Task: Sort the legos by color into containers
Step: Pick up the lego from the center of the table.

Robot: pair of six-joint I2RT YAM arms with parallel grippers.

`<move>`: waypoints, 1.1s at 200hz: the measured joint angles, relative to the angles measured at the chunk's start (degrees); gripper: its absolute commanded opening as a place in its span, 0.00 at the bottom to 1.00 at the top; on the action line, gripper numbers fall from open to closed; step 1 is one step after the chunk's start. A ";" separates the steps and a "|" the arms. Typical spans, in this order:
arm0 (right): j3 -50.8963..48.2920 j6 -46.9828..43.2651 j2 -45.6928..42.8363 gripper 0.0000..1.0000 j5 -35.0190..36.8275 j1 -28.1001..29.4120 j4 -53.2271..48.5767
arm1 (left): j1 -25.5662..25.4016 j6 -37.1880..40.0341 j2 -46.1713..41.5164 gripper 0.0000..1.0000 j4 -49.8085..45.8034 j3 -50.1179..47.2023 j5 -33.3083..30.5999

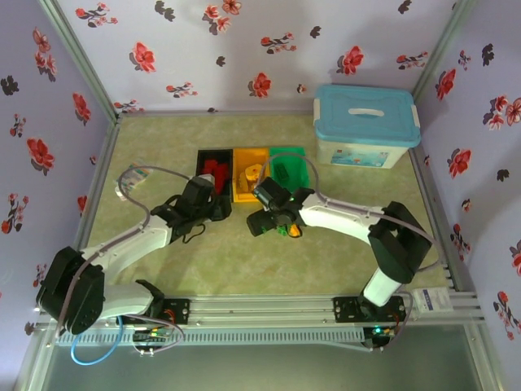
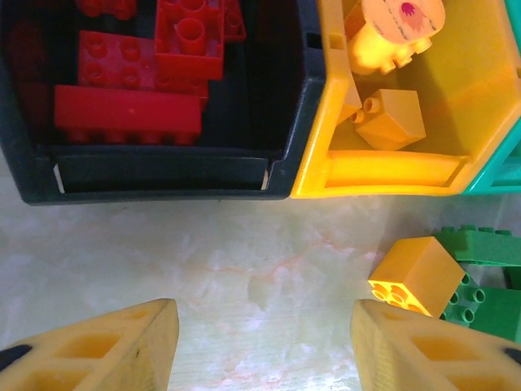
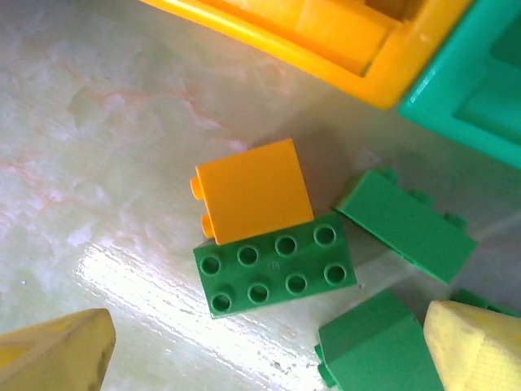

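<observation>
Both arms reach forward, wrists tipped down. The left claw (image 2: 264,326) hangs spread and empty, the black plastic bin (image 2: 163,175) of red studded bricks (image 2: 126,110) just ahead. The right claw (image 3: 269,314), fingers apart, grips nothing. Just ahead of its fingertips an orange plastic cube brick (image 3: 252,191) touches a green eight-stud brick (image 3: 273,273). Of the other green bricks (image 3: 407,224), perhaps three, two are cropped.

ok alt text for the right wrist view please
An orange-yellow brick touches a green eight-stud brick on the table, other green bricks at right. Fingertips of the open right tool sit in the bottom corners; an orange-yellow bin and green bin edge the top.
</observation>
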 measured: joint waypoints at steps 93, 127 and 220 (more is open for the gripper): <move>5.84 -3.50 10.69 0.92 0.74 1.27 -4.90 | 0.39 -0.39 -0.72 0.58 0.42 -1.53 -0.02; 7.67 -3.74 12.68 0.92 2.08 1.44 -5.97 | 0.39 -0.39 -0.83 0.58 0.44 -1.57 -0.02; 9.25 -4.02 14.82 0.58 4.11 3.06 -6.82 | 0.57 -0.39 -1.57 0.57 0.48 -1.95 0.00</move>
